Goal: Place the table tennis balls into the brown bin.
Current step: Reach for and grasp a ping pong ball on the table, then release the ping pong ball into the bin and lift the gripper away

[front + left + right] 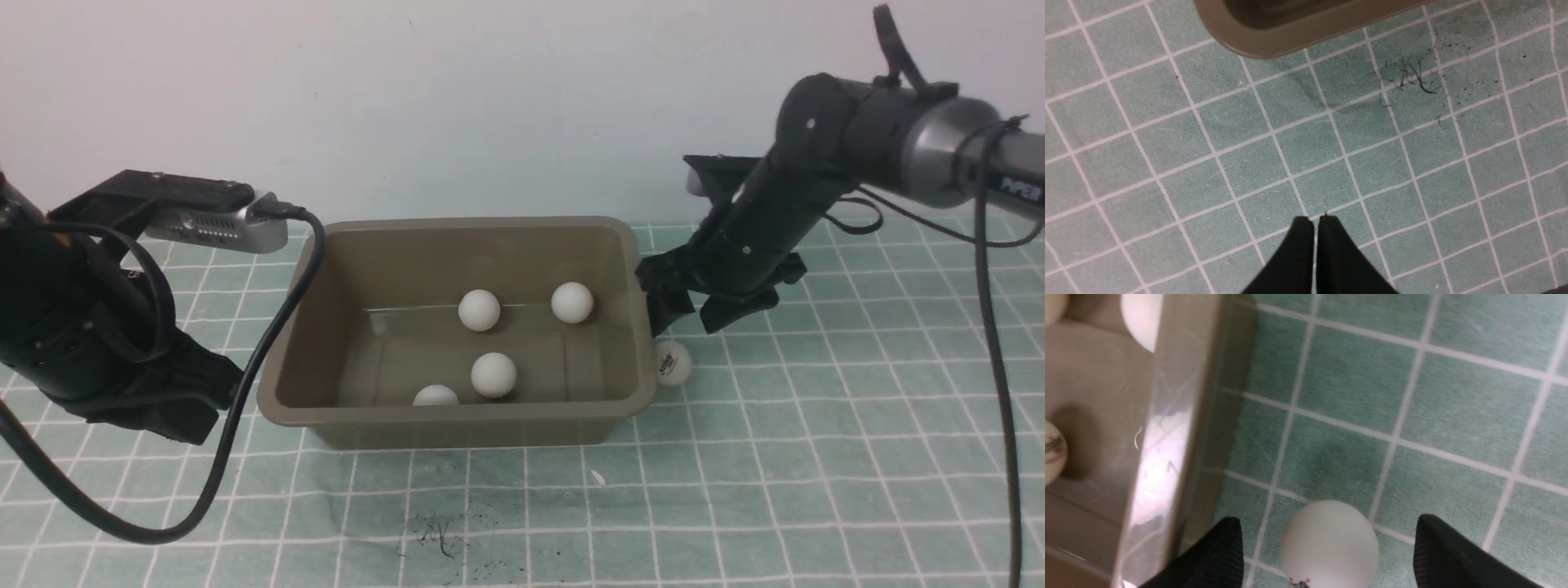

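Since four of the table tennis balls (493, 375) already lie on the floor of the brown bin (457, 426), you have one job left: the fifth ball (673, 362), which sits on the green gridded worktop (816, 457) just outside the bin's right wall, with a gap of nearly a ball's width between them. That is why your right gripper (694, 318) hangs just above it, spread wide and holding nothing, while your left gripper (1315, 220) is closed, empty and out of the way over bare worktop near the bin's front left corner. The front view gives you the count and shows that the ball is near the wall. Only the right wrist view shows the ball roughly centred between the two open fingers (1224, 547), with the bin-side one close to the rim, so I judge you have little room there as you descend
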